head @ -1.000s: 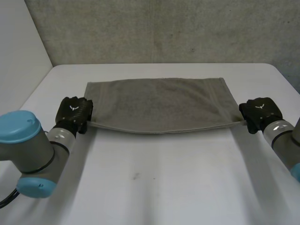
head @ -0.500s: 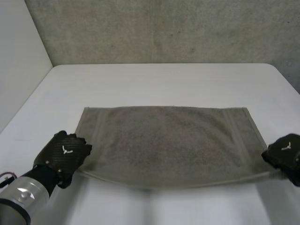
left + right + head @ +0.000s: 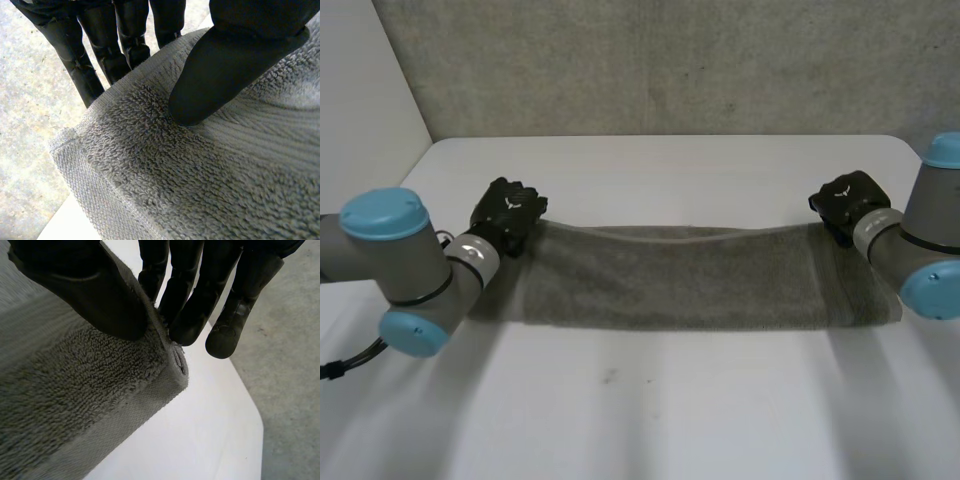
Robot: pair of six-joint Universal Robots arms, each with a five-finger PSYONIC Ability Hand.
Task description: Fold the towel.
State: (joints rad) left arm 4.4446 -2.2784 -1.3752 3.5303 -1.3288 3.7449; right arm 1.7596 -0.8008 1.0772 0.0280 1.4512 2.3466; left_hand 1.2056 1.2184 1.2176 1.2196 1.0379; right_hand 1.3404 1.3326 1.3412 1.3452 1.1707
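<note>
My left hand (image 3: 508, 212) and right hand (image 3: 844, 200) each pinch 1 towel (image 3: 680, 275) corner (long axis strung between them); the rest lies nearer me.

likely a lab: white table (image 3: 650, 420), concrete wall (image 3: 670, 60)

Grey terry towel (image 3: 680, 280), looped pile, with a flat woven band near each short end. It stretches crosswise over the white table (image 3: 650, 410) as one long strip. The far edge is raised and taut, pinched at one corner by the left hand (image 3: 510, 212) and at the other by the right hand (image 3: 845, 200). The near edge sits low at the tabletop.
</note>
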